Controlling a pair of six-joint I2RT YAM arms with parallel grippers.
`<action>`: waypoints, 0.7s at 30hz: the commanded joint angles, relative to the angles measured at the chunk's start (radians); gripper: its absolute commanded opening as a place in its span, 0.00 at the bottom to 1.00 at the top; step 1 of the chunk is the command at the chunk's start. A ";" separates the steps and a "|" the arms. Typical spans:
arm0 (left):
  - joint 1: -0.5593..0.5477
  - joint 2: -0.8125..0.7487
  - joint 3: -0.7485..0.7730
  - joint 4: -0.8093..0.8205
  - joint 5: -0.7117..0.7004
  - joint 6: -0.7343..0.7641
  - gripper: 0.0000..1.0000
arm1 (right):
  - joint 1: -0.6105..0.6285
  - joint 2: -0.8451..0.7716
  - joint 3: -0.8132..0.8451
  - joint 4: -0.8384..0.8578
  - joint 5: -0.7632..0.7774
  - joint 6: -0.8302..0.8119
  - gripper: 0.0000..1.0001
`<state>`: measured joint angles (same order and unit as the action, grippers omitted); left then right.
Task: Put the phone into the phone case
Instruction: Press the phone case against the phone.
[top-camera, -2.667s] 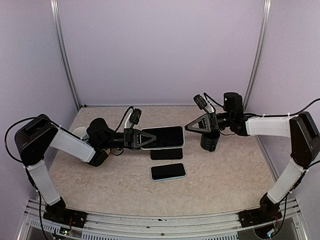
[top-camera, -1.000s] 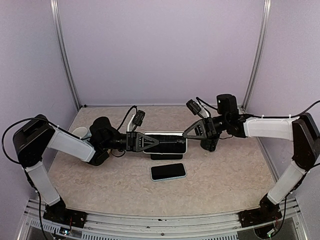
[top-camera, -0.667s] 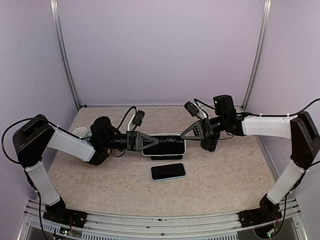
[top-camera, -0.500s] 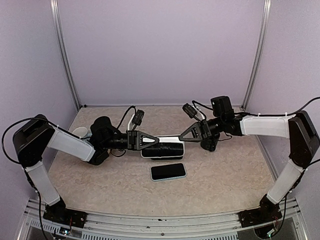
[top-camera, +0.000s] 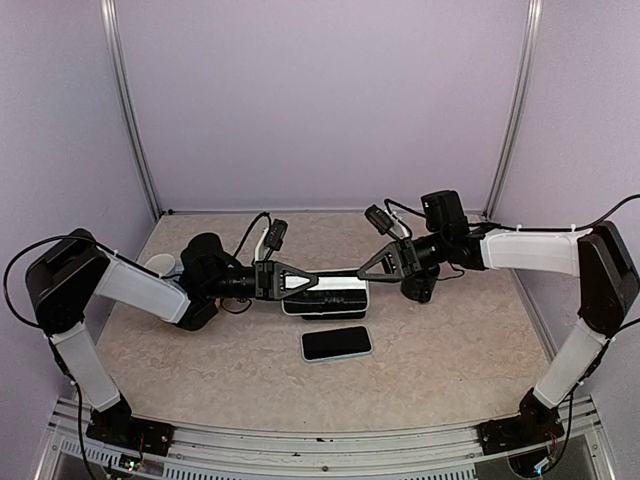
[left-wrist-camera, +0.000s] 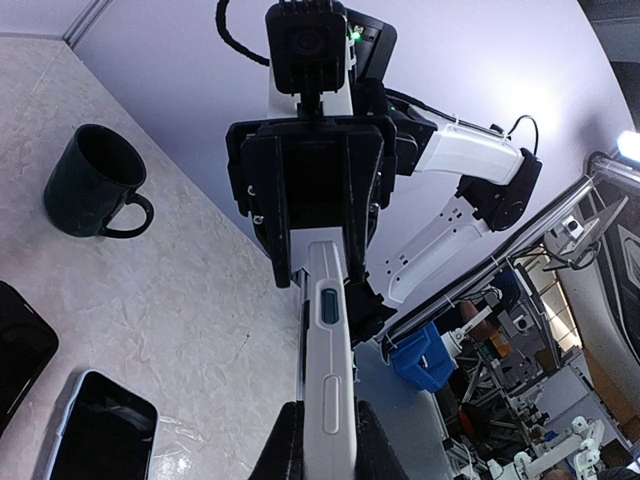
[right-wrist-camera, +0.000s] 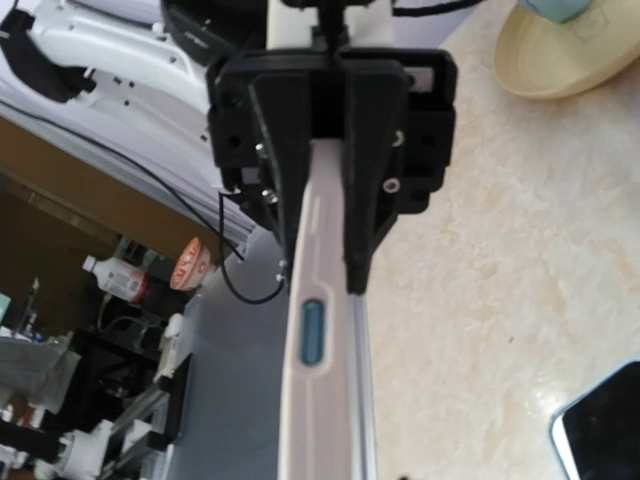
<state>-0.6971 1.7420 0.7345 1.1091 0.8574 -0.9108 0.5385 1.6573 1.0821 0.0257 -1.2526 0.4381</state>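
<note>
My left arm (top-camera: 140, 288) and right arm (top-camera: 530, 250) are built alike: smooth white link shells joined by blocky black joint housings (top-camera: 62, 282), each arm rising from a black base (top-camera: 118, 428). Black cables (left-wrist-camera: 228, 38) run outside the shells in loose loops. My left gripper (top-camera: 312, 279) and right gripper (top-camera: 362, 271) are matt black. Each has a flat rectangular body that tapers to two ribbed, triangular fingers (right-wrist-camera: 362, 200). Small bright screw heads (right-wrist-camera: 394, 184) sit in the body faces. Above each gripper body, a white bracket (left-wrist-camera: 310, 100) carries a boxy black wrist camera (left-wrist-camera: 307, 42) with a round lens. A green light (left-wrist-camera: 351, 34) glows beside it.
</note>
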 joint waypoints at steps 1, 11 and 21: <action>0.011 -0.047 -0.018 0.106 -0.017 -0.009 0.00 | 0.008 -0.027 0.003 0.000 0.021 -0.012 0.34; 0.026 -0.097 -0.055 0.150 -0.050 -0.012 0.00 | 0.009 -0.056 -0.080 0.067 0.041 0.016 0.37; 0.030 -0.103 -0.061 0.146 -0.064 -0.012 0.00 | 0.054 -0.053 -0.096 0.102 0.045 0.025 0.38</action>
<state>-0.6735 1.6871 0.6762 1.1687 0.8124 -0.9188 0.5632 1.6310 0.9970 0.0898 -1.2205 0.4618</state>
